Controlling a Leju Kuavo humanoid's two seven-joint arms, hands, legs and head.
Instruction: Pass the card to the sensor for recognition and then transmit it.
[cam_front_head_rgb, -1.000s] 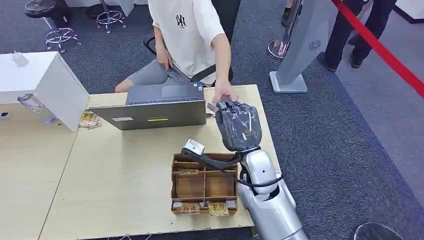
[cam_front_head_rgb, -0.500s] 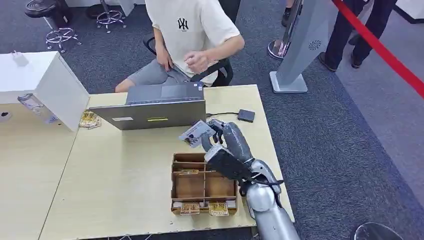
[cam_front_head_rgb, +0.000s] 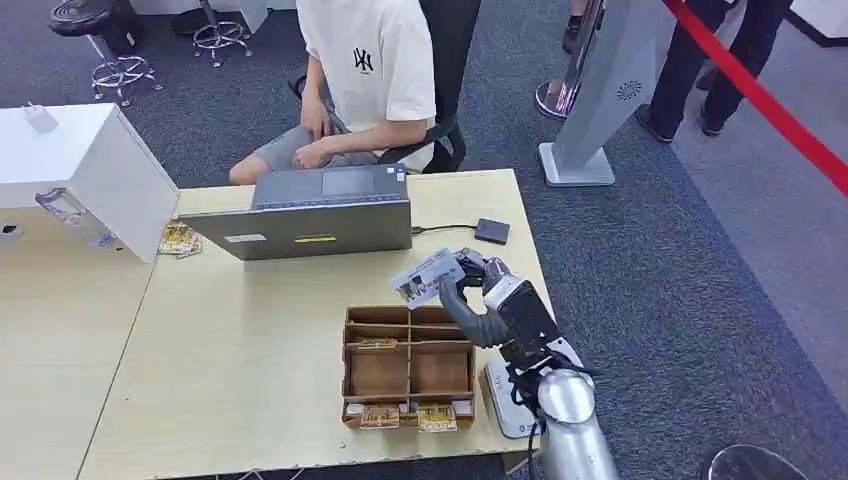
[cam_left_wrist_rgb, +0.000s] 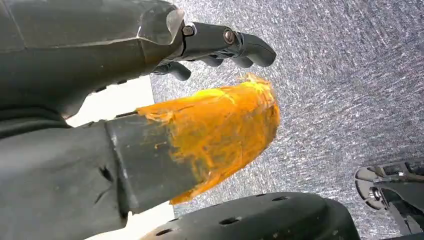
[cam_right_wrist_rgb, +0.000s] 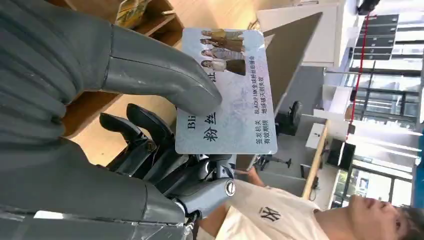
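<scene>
My right hand (cam_front_head_rgb: 492, 302) pinches a pale printed card (cam_front_head_rgb: 427, 277) between thumb and fingers, holding it in the air over the far right corner of the wooden divided tray (cam_front_head_rgb: 408, 365). In the right wrist view the thumb lies across the card (cam_right_wrist_rgb: 230, 95), whose printed face and photo strip show. The sensor, a flat white device, lies on the table right of the tray, apart from the card. My left hand (cam_left_wrist_rgb: 150, 100) hangs above the grey carpet with nothing in it, its thumb wrapped in orange tape.
A grey laptop (cam_front_head_rgb: 310, 225) stands at the far side of the wooden table (cam_front_head_rgb: 250, 330), with a seated person (cam_front_head_rgb: 370, 70) behind it. A white box (cam_front_head_rgb: 90, 170) is at the left. The flat white sensor (cam_front_head_rgb: 505, 400) lies by the tray near my arm.
My right hand came back from the far table edge by the person's hand, turned over, and now holds the card lower and nearer me. The person's hand has drawn back to the lap.
</scene>
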